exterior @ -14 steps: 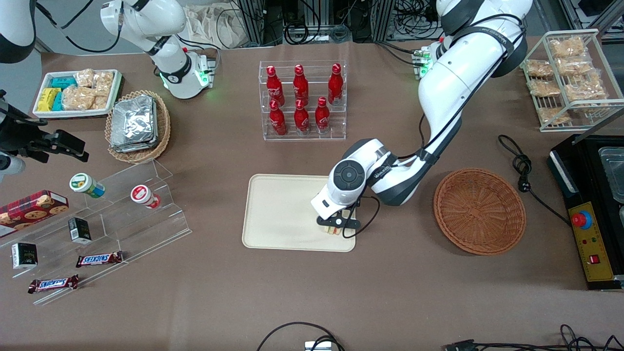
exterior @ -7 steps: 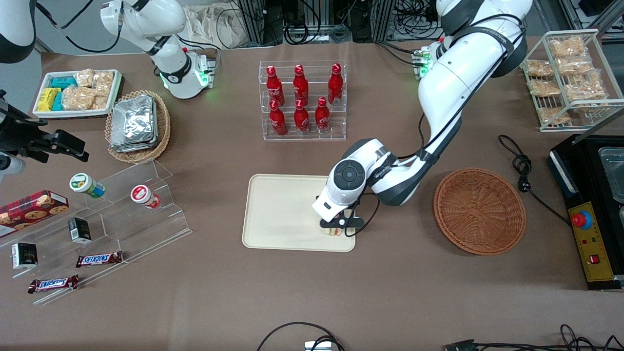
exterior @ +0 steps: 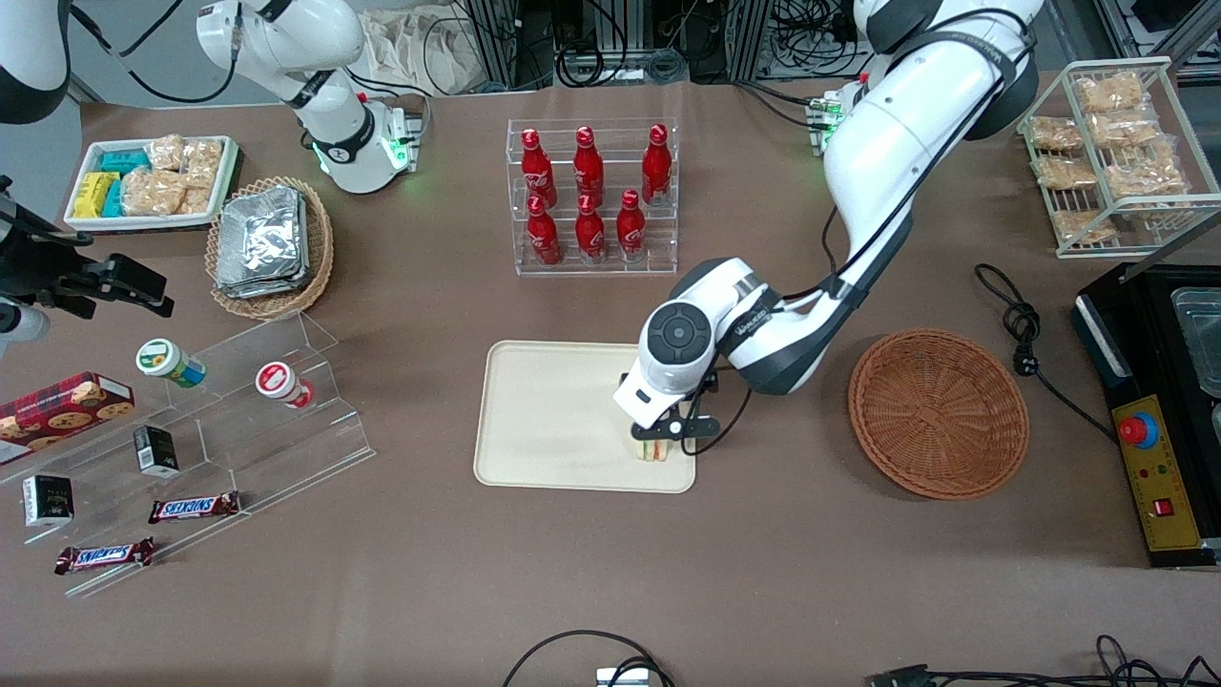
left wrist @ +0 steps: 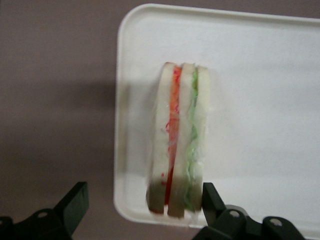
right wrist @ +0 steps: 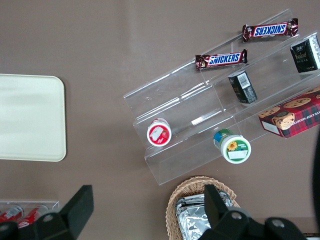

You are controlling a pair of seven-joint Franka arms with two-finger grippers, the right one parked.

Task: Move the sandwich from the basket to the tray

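Now sandwich (left wrist: 179, 140) on tray (left wrist: 260, 60), jaws (left wrist: 142, 202) open above it

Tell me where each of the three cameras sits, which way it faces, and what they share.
Front view: high, facing both arms; working arm's tool above the triangular wedge sandwich.
Left wrist view: looks down past open tool at sandwich on the cream-beige rectangular plastic tray.
Right wrist view: looks down from parked arm at clear acrylic steps.
Shared: tray in all.
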